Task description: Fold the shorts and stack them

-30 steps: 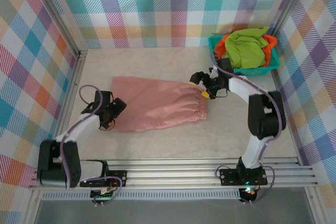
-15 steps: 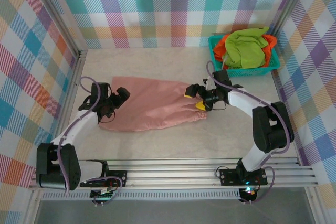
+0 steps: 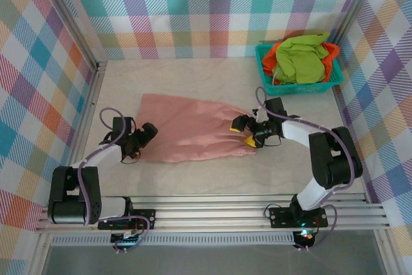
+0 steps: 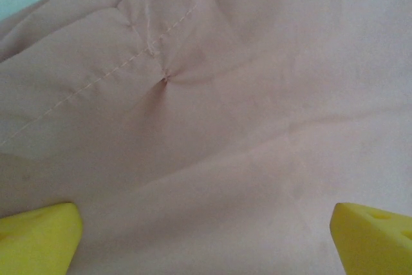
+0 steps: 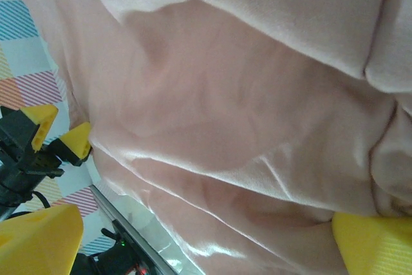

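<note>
Both grippers have dropped to opposite ends of the pink shorts [image 3: 193,134], lying flat on the table [image 3: 193,78]: left gripper [image 3: 147,133] over the stitched hem end, right gripper [image 3: 243,135] by the gathered waistband, jaws spread, pinching nothing. The first fold seems about to start; next each must nip the thin, soft, wrinkled cloth. Green shorts [image 3: 299,57] and orange shorts [image 3: 332,49] sit heaped in the teal basket [image 3: 302,86]
</note>
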